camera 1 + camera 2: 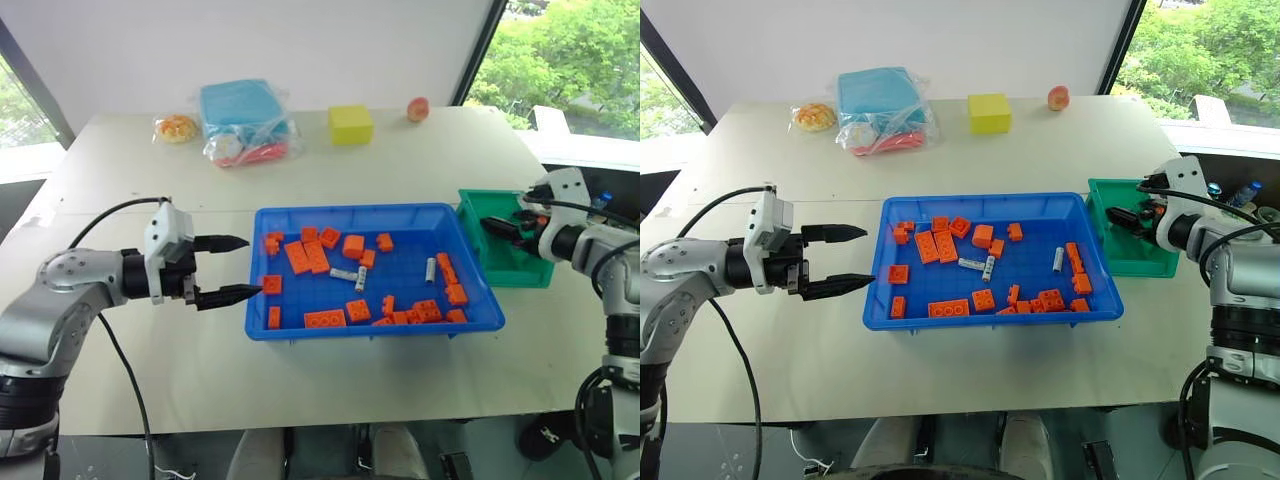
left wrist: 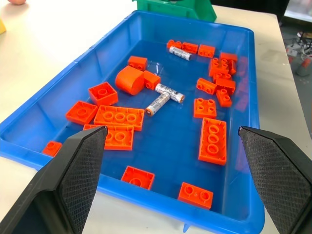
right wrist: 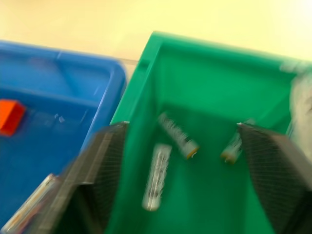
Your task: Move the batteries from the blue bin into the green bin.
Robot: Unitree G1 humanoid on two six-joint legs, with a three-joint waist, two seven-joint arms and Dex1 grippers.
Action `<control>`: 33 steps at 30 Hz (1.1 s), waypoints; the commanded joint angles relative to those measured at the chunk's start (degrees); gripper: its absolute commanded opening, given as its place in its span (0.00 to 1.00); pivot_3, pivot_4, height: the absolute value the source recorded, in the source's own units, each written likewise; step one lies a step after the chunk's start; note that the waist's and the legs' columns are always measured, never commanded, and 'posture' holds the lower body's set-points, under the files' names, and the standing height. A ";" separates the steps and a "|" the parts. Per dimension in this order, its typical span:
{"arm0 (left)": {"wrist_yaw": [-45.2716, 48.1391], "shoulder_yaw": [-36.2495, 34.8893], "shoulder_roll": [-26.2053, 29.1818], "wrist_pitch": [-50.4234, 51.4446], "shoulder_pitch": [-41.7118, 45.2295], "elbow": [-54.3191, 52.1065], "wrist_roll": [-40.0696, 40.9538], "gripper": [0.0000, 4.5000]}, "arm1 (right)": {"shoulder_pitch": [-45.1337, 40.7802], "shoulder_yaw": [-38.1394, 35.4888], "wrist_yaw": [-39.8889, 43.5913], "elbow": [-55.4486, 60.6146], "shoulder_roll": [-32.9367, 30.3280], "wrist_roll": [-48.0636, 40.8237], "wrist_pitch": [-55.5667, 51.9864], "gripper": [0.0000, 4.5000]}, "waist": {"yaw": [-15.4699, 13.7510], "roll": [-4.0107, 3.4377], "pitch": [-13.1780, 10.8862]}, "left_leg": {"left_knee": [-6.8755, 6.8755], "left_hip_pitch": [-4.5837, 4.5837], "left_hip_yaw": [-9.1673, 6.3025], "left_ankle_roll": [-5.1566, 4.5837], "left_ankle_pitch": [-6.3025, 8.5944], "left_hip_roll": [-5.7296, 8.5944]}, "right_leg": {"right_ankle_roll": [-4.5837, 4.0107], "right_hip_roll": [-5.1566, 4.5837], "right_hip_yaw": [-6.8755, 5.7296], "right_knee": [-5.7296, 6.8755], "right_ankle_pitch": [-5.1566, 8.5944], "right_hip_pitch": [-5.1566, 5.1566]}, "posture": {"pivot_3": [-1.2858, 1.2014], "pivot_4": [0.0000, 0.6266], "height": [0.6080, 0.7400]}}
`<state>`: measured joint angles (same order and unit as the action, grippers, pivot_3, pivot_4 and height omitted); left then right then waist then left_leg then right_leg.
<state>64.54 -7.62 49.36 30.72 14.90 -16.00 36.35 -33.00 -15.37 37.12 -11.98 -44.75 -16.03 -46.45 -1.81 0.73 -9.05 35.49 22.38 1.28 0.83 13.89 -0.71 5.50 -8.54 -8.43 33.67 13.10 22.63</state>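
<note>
Three small silver-grey cylindrical batteries lying among scattered orange toy bricks in the large shallow bright-blue plastic tray on the pale desk. Three more down in the small deep green plastic box, touching the tray's right end. Left tool spread wide just beside the tray's left end, empty. Right tool spread wide over the green box, empty.

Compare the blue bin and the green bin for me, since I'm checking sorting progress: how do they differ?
The blue bin is large and shallow; the green bin beside it is much smaller and deeper. The blue bin holds orange bricks plus three batteries; the green bin holds batteries and no bricks that I can see. Both are open-topped plastic bins on the table.
</note>
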 commanded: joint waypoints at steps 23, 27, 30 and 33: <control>-3.09 -3.15 0.99 2.07 -1.91 -6.23 1.83 1.00 | -7.61 39.72 19.20 1.88 15.17 9.53 14.84 0.78 | 1.06 0.27 0.13 | -0.01 -0.02 0.03 -0.04 0.03 -0.16 | -0.11 0.08 -0.04 -0.09 -0.16 0.15 | 0.52 0.24 0.72; -3.58 -3.85 1.12 2.46 -2.81 -7.11 2.11 1.00 | -7.86 39.59 19.77 0.01 16.76 10.44 15.37 0.78 | 1.11 0.25 0.12 | 0.00 -0.03 0.03 -0.04 0.04 -0.15 | -0.12 0.07 -0.04 -0.10 -0.16 0.17 | 0.52 0.24 0.72; -3.86 -4.12 1.17 2.68 -2.90 -7.35 2.28 1.00 | -7.67 39.52 19.83 -0.86 17.42 11.20 15.99 0.73 | 1.12 0.24 0.12 | 0.00 -0.06 0.03 -0.04 0.04 -0.16 | -0.12 0.09 -0.04 -0.06 -0.16 0.15 | 0.52 0.24 0.72; -3.90 -4.28 1.28 2.70 -2.73 -7.23 2.34 1.00 | -7.16 38.99 20.41 0.19 17.85 10.67 15.38 0.48 | 1.11 0.24 0.13 | 0.00 -0.06 0.04 -0.04 0.04 -0.16 | -0.13 0.08 -0.04 -0.04 -0.16 0.14 | 0.52 0.24 0.72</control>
<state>60.81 -10.10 49.67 33.43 11.86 -21.67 37.99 -39.87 24.24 56.74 -12.61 -27.37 -5.25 -30.68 -0.70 0.98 -8.93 35.48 22.32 1.31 0.80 13.92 -0.87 5.38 -8.45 -8.47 33.63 12.94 22.77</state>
